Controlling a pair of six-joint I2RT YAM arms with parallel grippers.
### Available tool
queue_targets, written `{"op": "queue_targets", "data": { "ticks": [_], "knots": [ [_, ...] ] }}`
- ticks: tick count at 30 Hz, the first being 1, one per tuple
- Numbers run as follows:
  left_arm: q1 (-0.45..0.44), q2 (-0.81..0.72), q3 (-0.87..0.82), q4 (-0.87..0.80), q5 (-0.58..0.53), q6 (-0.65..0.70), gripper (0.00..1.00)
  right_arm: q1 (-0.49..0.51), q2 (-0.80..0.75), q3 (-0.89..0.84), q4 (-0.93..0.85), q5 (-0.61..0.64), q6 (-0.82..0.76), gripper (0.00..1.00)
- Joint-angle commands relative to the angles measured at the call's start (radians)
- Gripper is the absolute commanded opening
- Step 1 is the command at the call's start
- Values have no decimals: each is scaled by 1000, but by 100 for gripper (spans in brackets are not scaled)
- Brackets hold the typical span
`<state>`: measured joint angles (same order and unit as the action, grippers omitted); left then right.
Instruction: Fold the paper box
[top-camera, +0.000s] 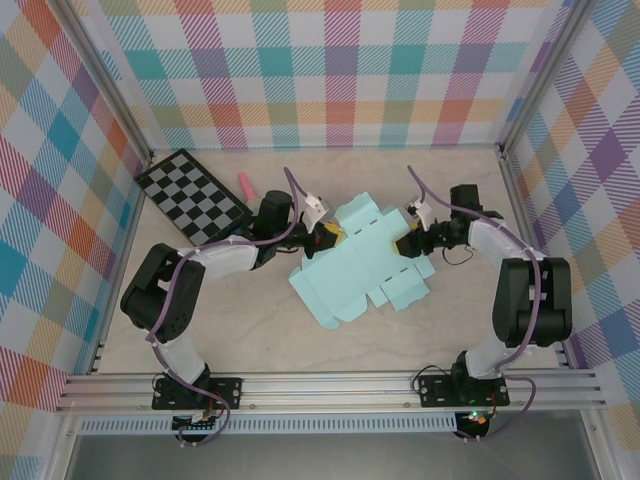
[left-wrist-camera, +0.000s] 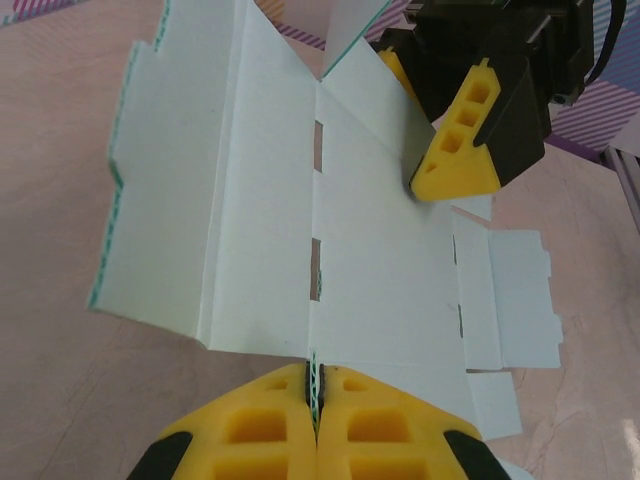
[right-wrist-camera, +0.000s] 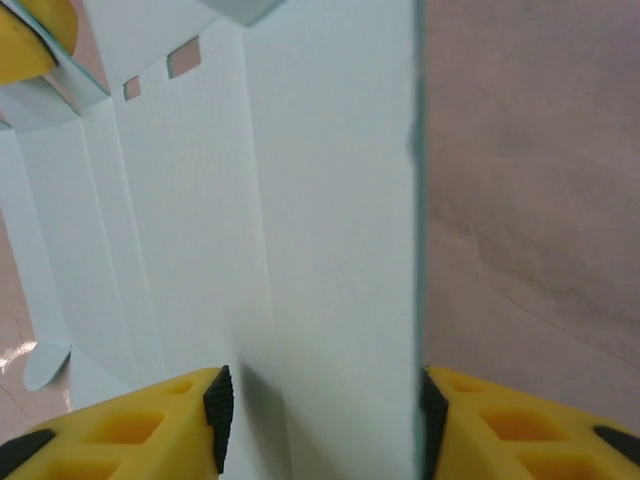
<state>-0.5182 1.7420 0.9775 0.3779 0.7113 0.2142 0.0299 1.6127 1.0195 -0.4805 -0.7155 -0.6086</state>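
The paper box (top-camera: 360, 268) is a pale mint die-cut sheet held up off the table, over its middle, with one flap (left-wrist-camera: 335, 35) raised at the sheet's far side. My left gripper (top-camera: 322, 240) is at the sheet's left edge. In the left wrist view this gripper (left-wrist-camera: 318, 385) is shut, with the card's edge pinched between its pads. My right gripper (top-camera: 408, 243) is at the sheet's right side. Its jaws (right-wrist-camera: 322, 420) stand apart with a panel of the card (right-wrist-camera: 330, 250) between them, the right pad close to the panel's edge.
A black-and-white checkerboard (top-camera: 193, 195) lies at the back left, with a small pink object (top-camera: 245, 184) beside it. Plaid walls close in the back and sides. An aluminium rail (top-camera: 330, 385) runs along the near edge.
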Motion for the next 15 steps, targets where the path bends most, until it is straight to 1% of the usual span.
{"op": "queue_targets", "data": {
  "ticks": [1, 2, 3, 5, 6, 9, 12, 15],
  "knots": [
    [8, -2, -23, 98, -14, -47, 0, 19, 6, 69, -8, -47, -35, 34],
    [7, 1, -25, 104, -22, -54, 0, 28, 6, 81, -22, -34, -48, 22],
    [7, 3, -31, 112, -37, -68, 0, 39, 3, 96, -36, 3, -54, 14],
    [7, 5, -40, 138, -53, -100, 0, 63, -2, 132, -86, 48, -78, 8],
    [7, 6, -43, 151, -52, -118, 4, 73, -2, 155, -119, 72, -99, 3],
    [8, 6, -60, 195, -52, -184, 24, 108, 4, 212, -212, 167, -194, 3],
    [20, -23, -86, 218, -32, -244, 31, 141, 11, 258, -304, 246, -303, 0],
    [51, -100, -126, 177, -21, -233, 39, 166, 2, 266, -338, 331, -406, 0]
  ]
}}
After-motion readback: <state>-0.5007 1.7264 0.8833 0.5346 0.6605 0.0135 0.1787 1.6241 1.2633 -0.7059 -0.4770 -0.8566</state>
